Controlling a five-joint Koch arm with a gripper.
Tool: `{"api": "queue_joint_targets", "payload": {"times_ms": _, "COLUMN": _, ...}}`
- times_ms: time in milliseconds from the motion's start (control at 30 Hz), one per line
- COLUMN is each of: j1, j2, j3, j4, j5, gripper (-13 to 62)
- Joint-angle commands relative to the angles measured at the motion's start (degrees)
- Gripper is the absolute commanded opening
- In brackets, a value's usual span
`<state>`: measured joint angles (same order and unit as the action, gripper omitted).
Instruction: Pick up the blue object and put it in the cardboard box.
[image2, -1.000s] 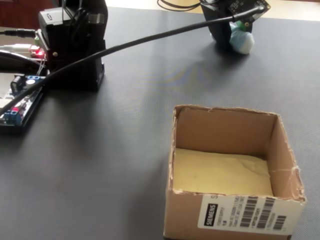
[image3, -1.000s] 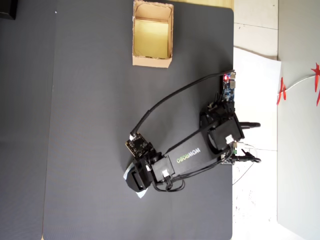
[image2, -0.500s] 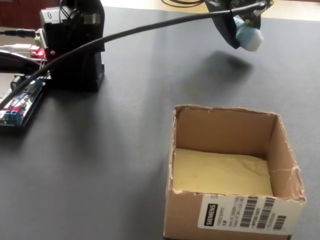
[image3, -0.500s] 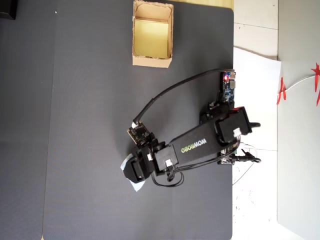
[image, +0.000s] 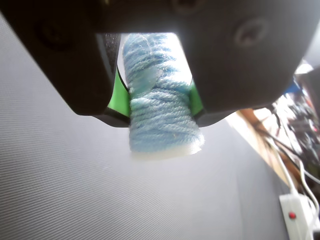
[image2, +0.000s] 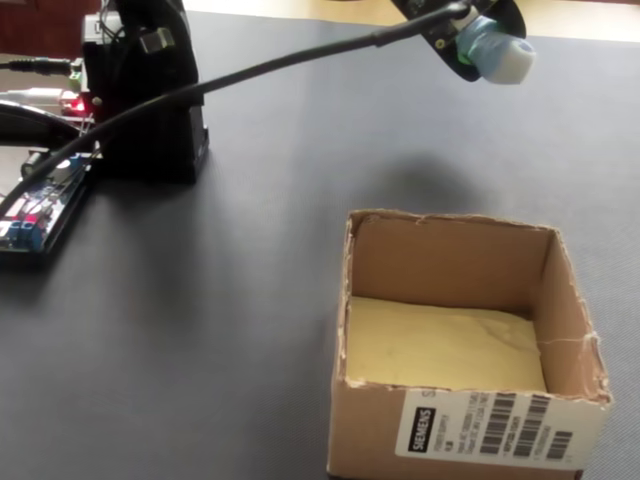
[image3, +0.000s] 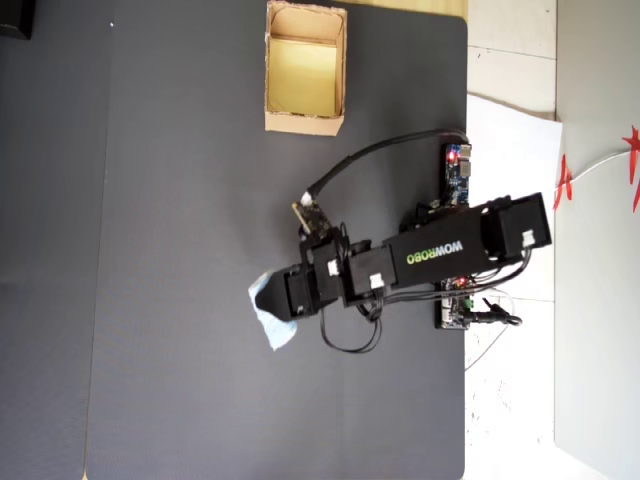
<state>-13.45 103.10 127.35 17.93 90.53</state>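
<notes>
The blue object (image: 162, 125), a pale blue ribbed wad, is pinched between the green pads of my gripper (image: 160, 107), and its lower end sticks out below the jaws. In the fixed view the gripper (image2: 478, 45) holds the wad (image2: 497, 58) in the air at the top right, well above the dark mat. The cardboard box (image2: 450, 262) stands open at the lower right of that view, with a yellowish floor and nothing in it. From overhead, the wad (image3: 272, 318) shows beside the gripper (image3: 268, 298), far below the box (image3: 303, 123).
The arm's black base (image2: 145, 100) and a circuit board (image2: 35, 215) stand at the left of the fixed view. A black cable (image2: 280, 70) runs from there to the wrist. White paper (image3: 510, 150) lies past the mat's right edge in the overhead view.
The gripper has lifted the blue object off the mat and carried it higher. In the overhead view the arm has swung up toward the box's side.
</notes>
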Motion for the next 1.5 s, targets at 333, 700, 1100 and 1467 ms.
{"api": "queue_joint_targets", "payload": {"times_ms": 333, "j1": 14.77, "j2": 10.37, "j3": 2.81, "j4": -10.72, "j5": -5.98, "gripper": 5.2}}
{"api": "queue_joint_targets", "payload": {"times_ms": 700, "j1": 28.39, "j2": 13.01, "j3": 1.85, "j4": -12.22, "j5": -15.03, "gripper": 5.2}}
{"api": "queue_joint_targets", "payload": {"times_ms": 1100, "j1": 50.54, "j2": 4.92, "j3": -9.49, "j4": -7.12, "j5": -22.41, "gripper": 5.2}}
{"api": "queue_joint_targets", "payload": {"times_ms": 1467, "j1": 59.68, "j2": -0.97, "j3": -8.88, "j4": -2.64, "j5": -22.24, "gripper": 5.2}}
